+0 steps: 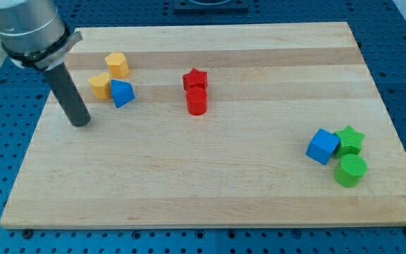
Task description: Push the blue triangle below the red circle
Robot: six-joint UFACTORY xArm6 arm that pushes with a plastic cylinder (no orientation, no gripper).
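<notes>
The blue triangle lies on the wooden board at the upper left, touching a yellow block on its left. The red circle stands near the board's upper middle, with a red star touching it just above. My tip rests on the board to the lower left of the blue triangle, apart from it by about a block's width.
A second yellow block sits above the blue triangle. At the lower right stand a blue cube, a green star and a green circle, close together. The board's left edge is near my tip.
</notes>
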